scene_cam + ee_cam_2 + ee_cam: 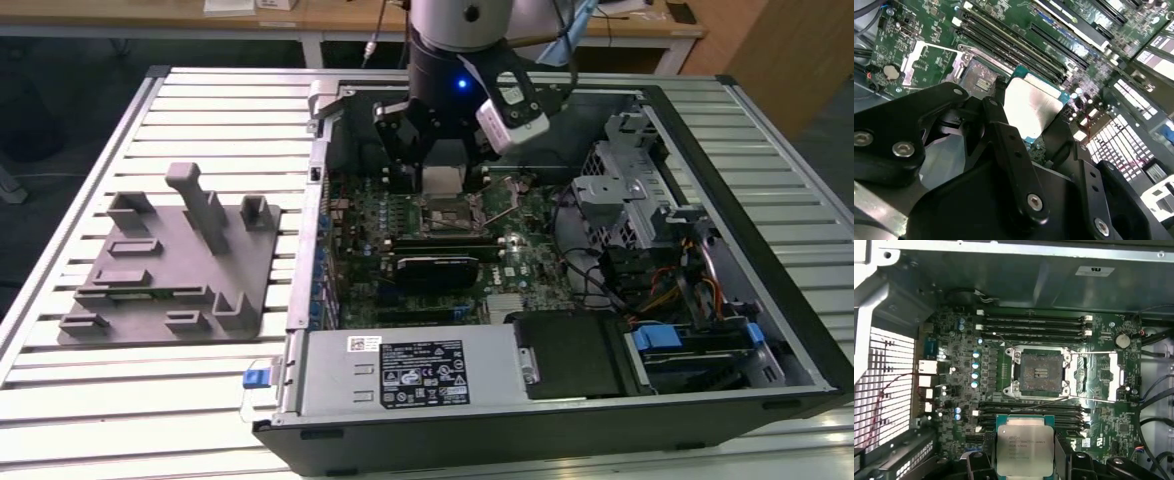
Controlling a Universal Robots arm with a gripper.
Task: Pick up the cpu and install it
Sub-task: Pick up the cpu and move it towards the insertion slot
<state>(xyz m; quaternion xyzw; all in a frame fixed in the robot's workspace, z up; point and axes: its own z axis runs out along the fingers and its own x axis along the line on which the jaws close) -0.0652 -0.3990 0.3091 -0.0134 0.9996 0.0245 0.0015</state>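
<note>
Now gripper (1024, 458) holds cpu (1024, 440) (over computer case (534, 440)).

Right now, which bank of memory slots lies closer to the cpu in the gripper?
The bank that the cpu partly covers in the first wrist view; the other bank lies beyond the empty socket.

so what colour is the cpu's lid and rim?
The cpu has a silvery-grey lid and a teal-green rim; clearest in the first wrist view.

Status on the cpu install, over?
Copy: pincer shut on cpu, held above motherboard. Open socket empty, cpu not yet seated. Nothing visible between them.
</note>
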